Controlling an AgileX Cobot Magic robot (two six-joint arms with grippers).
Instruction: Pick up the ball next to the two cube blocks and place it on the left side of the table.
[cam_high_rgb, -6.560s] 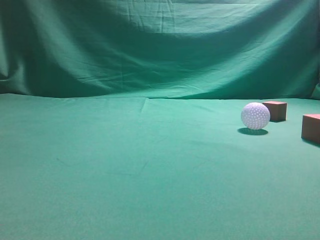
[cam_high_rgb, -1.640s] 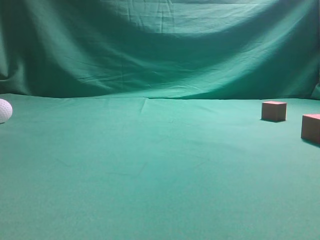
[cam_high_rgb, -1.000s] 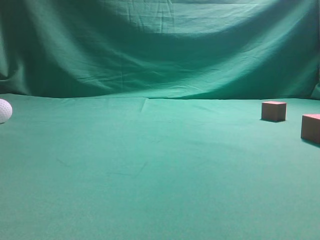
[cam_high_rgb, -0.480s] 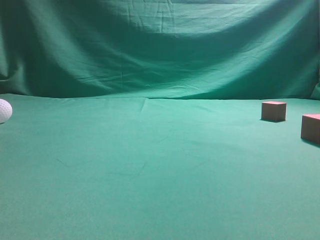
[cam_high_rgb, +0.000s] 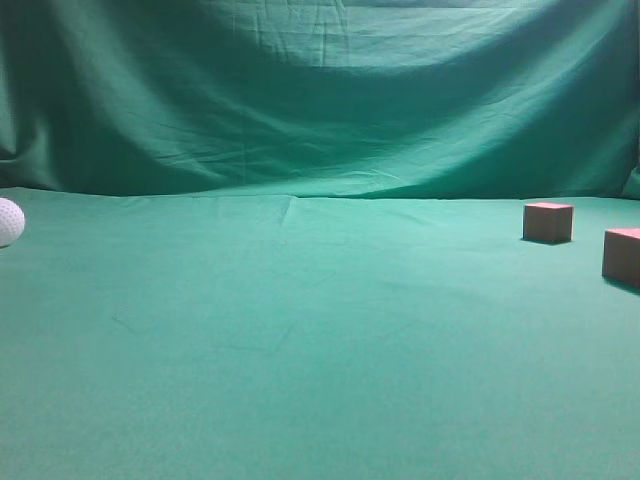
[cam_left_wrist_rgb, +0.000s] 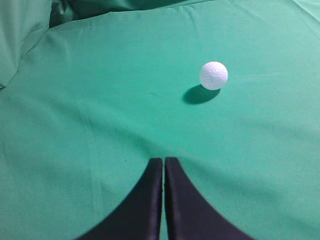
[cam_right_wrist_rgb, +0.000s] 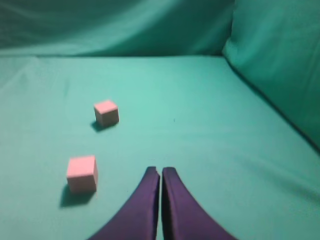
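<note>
The white dimpled ball (cam_high_rgb: 8, 222) rests on the green table (cam_high_rgb: 300, 330) at the far left edge of the exterior view. In the left wrist view the ball (cam_left_wrist_rgb: 213, 75) lies ahead and to the right of my left gripper (cam_left_wrist_rgb: 164, 161), which is shut, empty and well short of it. The two reddish-brown cube blocks (cam_high_rgb: 549, 222) (cam_high_rgb: 622, 257) stand at the far right. In the right wrist view the two cubes (cam_right_wrist_rgb: 106, 112) (cam_right_wrist_rgb: 82, 173) lie to the left of my right gripper (cam_right_wrist_rgb: 160, 171), which is shut and empty. Neither gripper shows in the exterior view.
A draped green backdrop (cam_high_rgb: 320, 100) rises behind the table. Folded green cloth rises at the right in the right wrist view (cam_right_wrist_rgb: 280, 65) and at the upper left in the left wrist view (cam_left_wrist_rgb: 22, 35).
Since 6.6 s ago the ball has gone from beside the cubes at the right to the far left. Over the last 1.6 s nothing has visibly moved.
</note>
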